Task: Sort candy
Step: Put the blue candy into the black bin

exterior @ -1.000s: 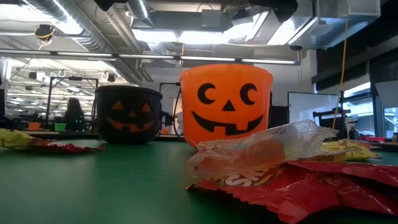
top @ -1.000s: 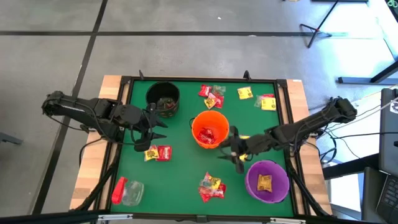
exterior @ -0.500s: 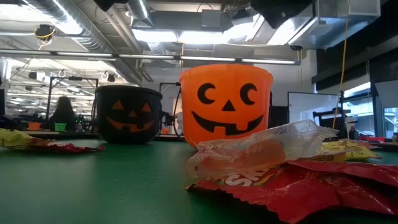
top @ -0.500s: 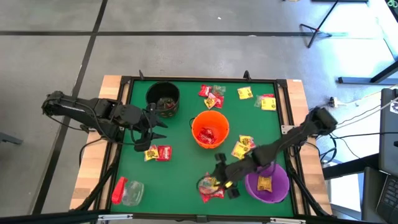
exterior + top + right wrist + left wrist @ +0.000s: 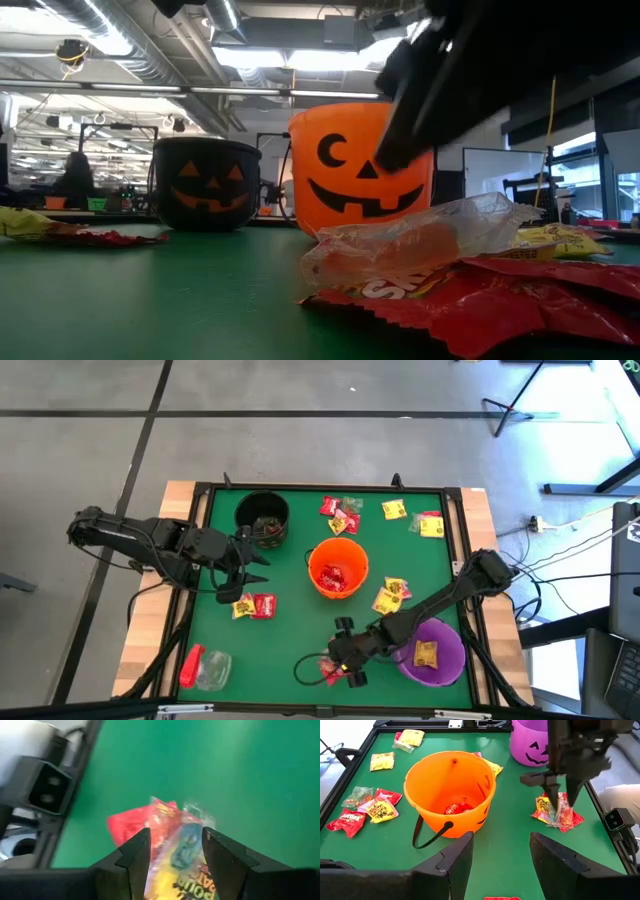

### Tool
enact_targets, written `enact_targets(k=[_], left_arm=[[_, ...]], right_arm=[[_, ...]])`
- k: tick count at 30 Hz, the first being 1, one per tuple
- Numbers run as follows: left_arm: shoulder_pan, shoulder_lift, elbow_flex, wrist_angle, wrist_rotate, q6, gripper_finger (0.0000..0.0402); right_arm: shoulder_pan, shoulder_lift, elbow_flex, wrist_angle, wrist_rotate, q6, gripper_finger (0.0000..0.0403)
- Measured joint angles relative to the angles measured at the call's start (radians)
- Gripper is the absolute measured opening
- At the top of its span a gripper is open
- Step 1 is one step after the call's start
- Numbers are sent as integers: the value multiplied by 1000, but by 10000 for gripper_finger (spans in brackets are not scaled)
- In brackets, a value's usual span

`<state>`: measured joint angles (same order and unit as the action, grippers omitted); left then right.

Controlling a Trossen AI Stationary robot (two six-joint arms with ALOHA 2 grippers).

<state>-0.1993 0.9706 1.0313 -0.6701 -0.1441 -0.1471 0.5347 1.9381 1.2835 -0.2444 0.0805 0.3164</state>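
Observation:
Candy packets lie in loose piles on the green table (image 5: 290,630). One pile of red and yellow candy (image 5: 555,814) lies near the front edge, left of the purple bucket (image 5: 430,652). My right gripper (image 5: 559,790) hangs open right over that pile (image 5: 172,840), fingers pointing steeply down, one on either side of the packets. Touch does not show. My left gripper (image 5: 258,566) waits open at the left, in front of the black bucket (image 5: 262,518) and left of the orange bucket (image 5: 338,568), with nothing between its fingers (image 5: 455,857).
Red candy lies inside the orange bucket (image 5: 457,809), a yellow packet in the purple one. More candy piles (image 5: 254,605) sit at the far edge (image 5: 340,515), far right (image 5: 430,524), right of the orange bucket (image 5: 390,596) and below my left gripper. A red-capped jar (image 5: 205,668) lies front left.
My right gripper has swung from beside the orange bucket toward the table's near edge and a little left, sinking and tipping more steeply down until it hangs over the front candy pile. Its fingers have stayed open. The candy has not moved.

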Motion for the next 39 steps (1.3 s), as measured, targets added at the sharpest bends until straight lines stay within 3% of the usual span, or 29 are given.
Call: enact_targets(k=[14, 25, 31, 39], left_arm=[[0, 0, 0, 6, 0, 0, 185], [0, 0, 0, 6, 0, 0, 185], [0, 0, 0, 6, 0, 0, 185], [0, 0, 0, 6, 0, 0, 185]], right_arm=[[-32, 69, 0, -67, 7, 44, 170], [-33, 19, 1, -66, 5, 38, 10], [-52, -6, 98, -162, 15, -11, 32], [-109, -14, 304, -391, 145, -140, 23]])
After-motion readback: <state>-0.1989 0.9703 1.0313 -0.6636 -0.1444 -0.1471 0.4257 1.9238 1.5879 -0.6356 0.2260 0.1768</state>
